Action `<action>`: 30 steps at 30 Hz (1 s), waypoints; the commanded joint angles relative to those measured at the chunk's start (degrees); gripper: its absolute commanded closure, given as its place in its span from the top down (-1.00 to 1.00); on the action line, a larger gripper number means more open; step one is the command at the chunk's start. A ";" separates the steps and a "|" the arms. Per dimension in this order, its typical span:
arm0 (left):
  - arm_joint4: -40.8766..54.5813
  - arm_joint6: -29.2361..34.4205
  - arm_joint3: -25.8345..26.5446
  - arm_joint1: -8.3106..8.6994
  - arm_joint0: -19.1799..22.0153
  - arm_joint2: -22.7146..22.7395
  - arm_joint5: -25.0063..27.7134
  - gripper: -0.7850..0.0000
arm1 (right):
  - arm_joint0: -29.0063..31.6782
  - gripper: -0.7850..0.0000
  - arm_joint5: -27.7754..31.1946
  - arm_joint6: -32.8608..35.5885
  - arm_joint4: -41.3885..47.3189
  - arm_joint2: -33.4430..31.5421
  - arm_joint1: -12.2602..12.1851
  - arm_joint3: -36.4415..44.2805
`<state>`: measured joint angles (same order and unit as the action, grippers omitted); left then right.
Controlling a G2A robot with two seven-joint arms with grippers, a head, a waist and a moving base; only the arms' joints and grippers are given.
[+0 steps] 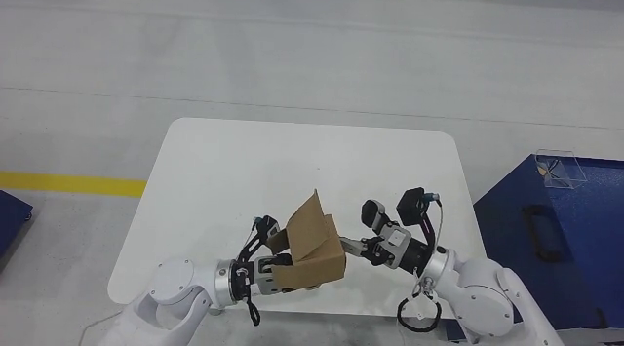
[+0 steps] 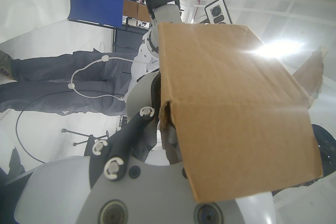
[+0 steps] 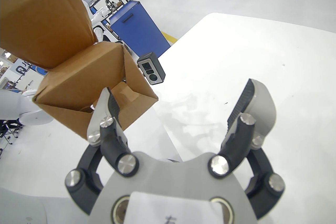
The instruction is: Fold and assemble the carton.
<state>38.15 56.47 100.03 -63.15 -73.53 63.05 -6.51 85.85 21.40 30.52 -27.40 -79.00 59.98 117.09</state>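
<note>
At the near edge of the desk (image 1: 292, 161) the carton (image 1: 317, 249) hangs raised between the two arms. It is a brown, half-formed box with one long flap (image 1: 310, 211) standing up and its open end turned toward the right arm. The step in hand looks like folding in the flaps of that open end. To do it well, one arm should hold the body square while the other presses a flap along its crease with the flat of a pad rather than a tip, so the board bends on the score and does not buckle. The left hand (image 1: 271, 253) sits at the side of the carton nearer the desk's left edge. Cardboard hides most of its fingers, but it seems clamped on the carton's wall, since nothing else bears the box. The right hand (image 3: 178, 92) is spread wide and holds nothing. One finger (image 3: 107, 107) lies at the rim of the open end, touching or just beside an inner flap, and the other is over bare desk. Beyond the desk's right edge stands a blue cabinet (image 1: 546, 239).
</note>
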 commanded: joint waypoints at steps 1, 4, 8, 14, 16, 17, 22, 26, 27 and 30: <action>0.15 0.05 0.08 -0.01 -0.02 -0.08 -0.09 -1.00 | -0.20 1.00 0.06 -0.20 0.24 0.28 0.04 -0.18; 0.31 0.08 0.08 -0.04 0.04 -0.23 -0.19 -1.00 | -0.55 1.00 -0.09 -0.50 0.35 0.79 0.11 -0.74; 0.67 0.16 -0.06 -0.06 0.15 -0.32 -0.32 -1.00 | -0.89 1.00 -0.16 -0.79 0.91 1.33 0.19 -1.38; 0.92 0.35 -0.37 -0.08 0.40 -0.34 -0.34 -1.00 | -1.08 1.00 0.14 -2.52 1.36 1.99 0.36 -1.99; 0.92 0.41 -0.58 -0.07 0.62 -0.24 -0.57 -1.00 | -0.58 1.00 0.17 -3.65 1.47 0.97 0.31 -1.90; 1.01 0.44 -0.64 -0.06 0.69 -0.15 -0.56 -1.00 | -0.13 1.00 0.23 -3.65 1.52 0.29 0.24 -1.86; 1.21 0.43 -0.80 0.01 0.73 0.29 -0.74 -1.00 | 2.07 1.00 0.63 -2.25 3.30 -2.66 -0.15 -1.72; 1.32 0.24 -0.81 0.01 0.79 0.37 -0.82 -1.00 | 2.13 1.00 0.81 -1.04 3.26 -2.07 -0.18 -2.47; 1.33 0.20 -0.78 0.00 0.82 0.35 -0.86 -1.00 | 1.94 1.00 0.84 -1.07 3.29 -1.71 -0.14 -2.67; 1.07 0.04 -0.68 -0.01 0.89 0.19 -0.85 -1.00 | 1.08 1.00 0.75 -1.25 3.23 -0.49 0.00 -3.17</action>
<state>39.35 56.55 99.32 -63.16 -72.65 63.32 -7.39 87.23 22.18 29.33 -24.13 -79.88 59.94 114.05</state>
